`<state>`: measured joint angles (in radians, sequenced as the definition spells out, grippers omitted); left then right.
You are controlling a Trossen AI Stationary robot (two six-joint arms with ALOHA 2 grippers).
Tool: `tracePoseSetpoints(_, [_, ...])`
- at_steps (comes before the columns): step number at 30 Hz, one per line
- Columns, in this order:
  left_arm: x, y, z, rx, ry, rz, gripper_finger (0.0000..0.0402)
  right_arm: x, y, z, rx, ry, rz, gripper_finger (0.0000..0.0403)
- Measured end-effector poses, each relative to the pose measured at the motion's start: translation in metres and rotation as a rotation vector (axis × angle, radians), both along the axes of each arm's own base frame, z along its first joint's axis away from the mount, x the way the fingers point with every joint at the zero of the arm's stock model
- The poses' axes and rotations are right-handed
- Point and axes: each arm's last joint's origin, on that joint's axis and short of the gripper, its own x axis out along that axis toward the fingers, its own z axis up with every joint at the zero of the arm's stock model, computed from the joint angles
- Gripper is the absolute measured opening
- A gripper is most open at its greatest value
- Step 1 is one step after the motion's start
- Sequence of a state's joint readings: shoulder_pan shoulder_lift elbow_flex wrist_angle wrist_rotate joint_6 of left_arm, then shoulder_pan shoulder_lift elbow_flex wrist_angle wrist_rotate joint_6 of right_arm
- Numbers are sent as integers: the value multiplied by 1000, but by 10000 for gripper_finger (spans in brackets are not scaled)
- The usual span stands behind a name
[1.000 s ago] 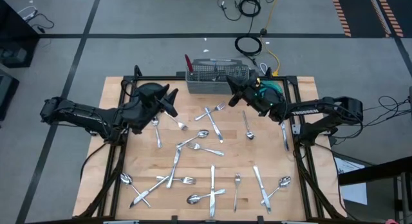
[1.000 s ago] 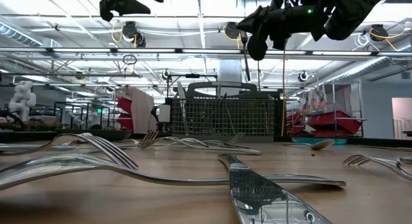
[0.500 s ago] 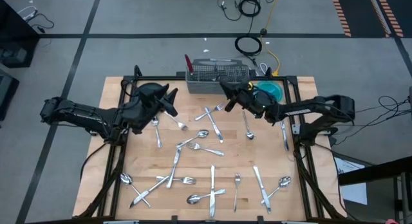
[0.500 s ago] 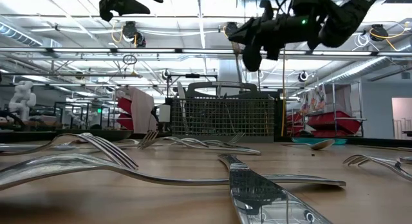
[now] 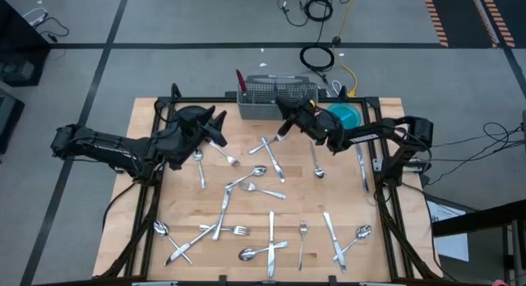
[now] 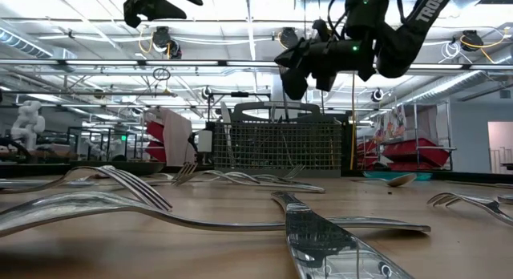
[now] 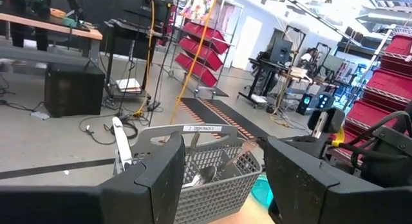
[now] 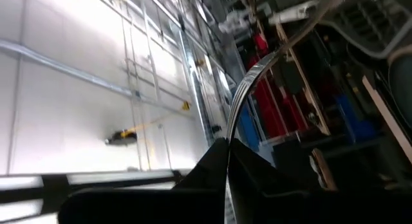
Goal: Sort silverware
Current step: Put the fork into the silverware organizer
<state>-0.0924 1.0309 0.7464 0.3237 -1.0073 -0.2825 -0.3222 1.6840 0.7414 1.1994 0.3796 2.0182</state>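
Right gripper (image 5: 283,126): fingers pinch a utensil (image 8: 248,89) near the caddy (image 5: 275,95). Left gripper (image 5: 220,126): fingers spread, empty. Caddy label (image 7: 202,129) reads "DISH RACK 3".

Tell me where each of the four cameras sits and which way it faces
High view: overhead, facing down on the table; both arms show.
Low view: at tabletop level, facing the caddy; arms overhead.
Left wrist view: on the raised left gripper, jaws apart, facing the caddy.
Right wrist view: on the right gripper, tilted upward, jaws shut on a piece of silverware.
High, low and left wrist views share the caddy.
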Motion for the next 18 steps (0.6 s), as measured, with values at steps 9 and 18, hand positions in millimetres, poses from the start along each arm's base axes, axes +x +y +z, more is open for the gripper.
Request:
tracePoseSetpoints(9, [0, 5, 0, -35, -47, 23, 212, -4, -13, -7, 88, 22, -91, 0])
tracePoseSetpoints(18, [0, 6, 0, -46, -61, 27, 212, -7, -22, -18, 191, 70, -105, 0])
